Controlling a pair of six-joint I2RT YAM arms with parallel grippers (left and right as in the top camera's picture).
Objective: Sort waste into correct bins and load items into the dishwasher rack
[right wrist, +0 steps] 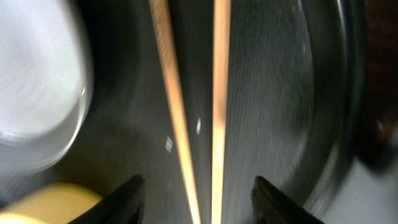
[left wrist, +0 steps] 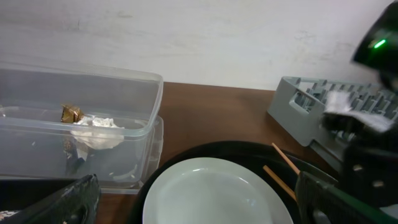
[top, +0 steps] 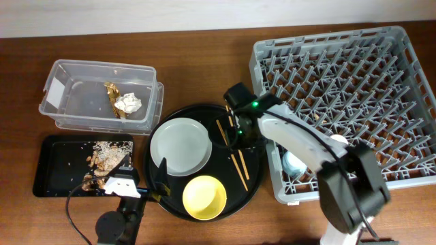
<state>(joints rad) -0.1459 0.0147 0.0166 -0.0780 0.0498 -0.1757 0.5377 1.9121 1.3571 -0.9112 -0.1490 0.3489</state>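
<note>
Chopsticks (top: 240,163) lie side by side on the right half of the round black serving tray (top: 219,163). Their middles are partly hidden from overhead beneath the right gripper (top: 235,136). In the right wrist view the two sticks run up the frame, blurred, with the gripper's dark fingers (right wrist: 132,193) spread on either side, wide of them. Whether the fingers touch the tray cannot be told.

A white plate (top: 180,145) sits left of the chopsticks on the same tray, and a yellow bowl (top: 204,197) sits at its near edge. The left gripper (top: 160,178) hangs over the tray's lower-left rim, its jaws far apart and holding nothing. In its own view only the finger ends show, at the bottom corners, cut off by the frame.

Right of the serving tray stands the grey dishwasher rack (top: 340,75). A light-blue cup (top: 293,163) sits in the rack's near left corner, half hidden by the right arm.

Up and left of the serving tray is the clear plastic tub (top: 65,75), holding a gold-brown wrapper (top: 112,95) and a crumpled white tissue (top: 128,103) that touch each other. Directly left of the serving tray is the black rectangular tray (top: 54,167), with beige food scraps (top: 103,160) heaped at its right end, partly covered by the left arm's white mount.
</note>
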